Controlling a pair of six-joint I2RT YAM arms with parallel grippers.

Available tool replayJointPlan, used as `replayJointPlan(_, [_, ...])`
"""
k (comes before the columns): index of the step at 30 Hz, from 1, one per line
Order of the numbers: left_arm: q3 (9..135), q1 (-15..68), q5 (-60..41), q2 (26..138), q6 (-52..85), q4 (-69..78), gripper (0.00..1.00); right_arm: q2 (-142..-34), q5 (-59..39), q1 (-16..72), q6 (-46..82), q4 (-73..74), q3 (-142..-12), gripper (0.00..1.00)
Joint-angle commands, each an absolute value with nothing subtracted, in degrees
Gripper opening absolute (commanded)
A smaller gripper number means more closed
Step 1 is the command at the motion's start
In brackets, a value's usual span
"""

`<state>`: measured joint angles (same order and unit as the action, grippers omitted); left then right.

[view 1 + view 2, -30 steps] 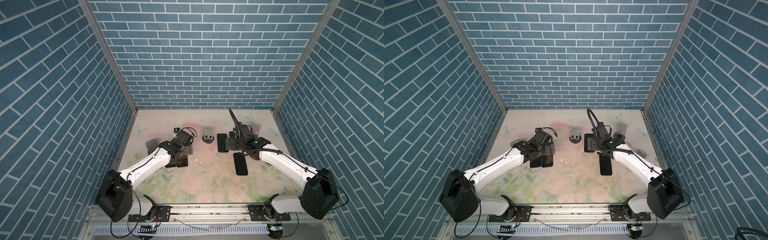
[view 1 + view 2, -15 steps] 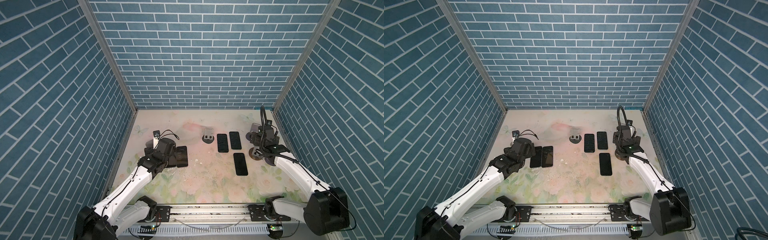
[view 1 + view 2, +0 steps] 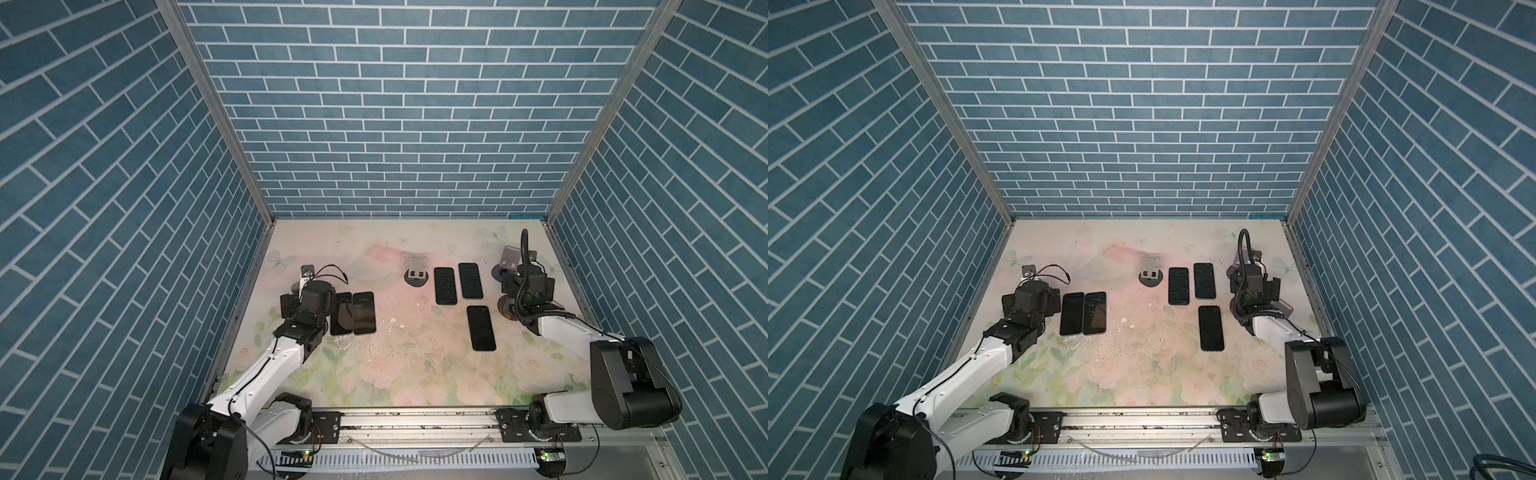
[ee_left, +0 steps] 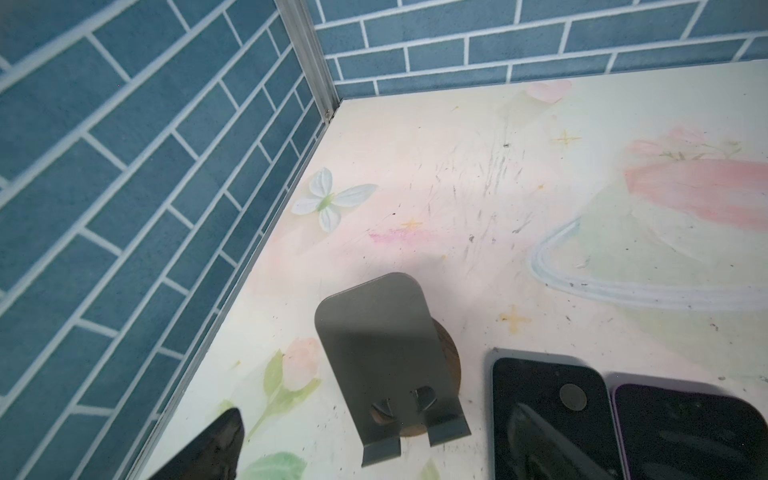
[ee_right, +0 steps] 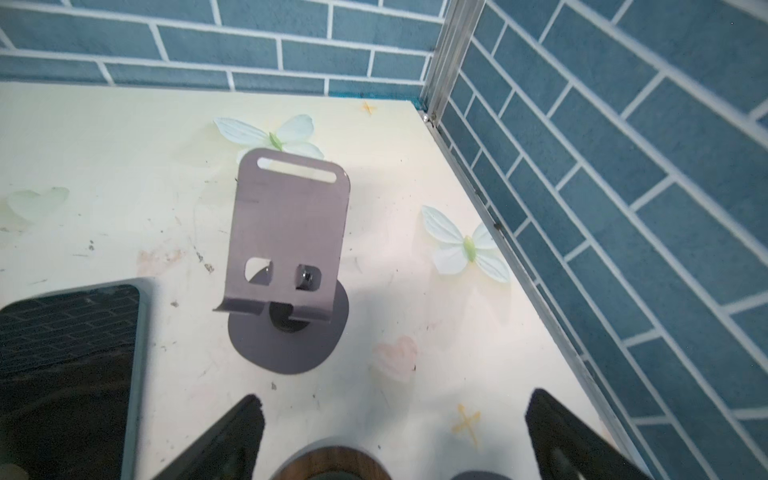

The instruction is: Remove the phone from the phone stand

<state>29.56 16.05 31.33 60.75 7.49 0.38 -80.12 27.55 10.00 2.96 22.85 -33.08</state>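
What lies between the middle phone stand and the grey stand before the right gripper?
Two dark phones lie flat there, side by side; both top views show them.

A back wall (image 3: 407,124) and two side walls (image 3: 104,208) stand around the bench (image 3: 395,365). All are blue bricks with thin white lines. Grey metal posts (image 3: 220,116) run up the two back corners. The bench is pale, with pink flowers, green leaves and white butterflies (image 4: 328,199) on it, and dark scratches and crumbs. A grey metal rail (image 3: 415,428) runs along its front edge.
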Motion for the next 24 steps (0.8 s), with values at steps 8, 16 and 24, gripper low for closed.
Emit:
replayJointPlan(8, [18.39, 13.97, 24.7, 66.86, -4.23, 36.19, 1.0, -85.36, 19.53, 4.59, 0.57, 47.56, -23.05, 0.99])
replayJointPlan(16, [19.66, 11.44, 19.89, 76.2, -6.4, 43.08, 1.0, -86.18, 13.21, 1.03, 2.99, 43.1, -25.4, 0.99])
replayJointPlan(24, [16.39, 5.83, 18.13, 86.52, -3.42, 59.14, 1.0, -88.76, 12.75, -0.53, 4.4, 53.49, -21.16, 0.99])
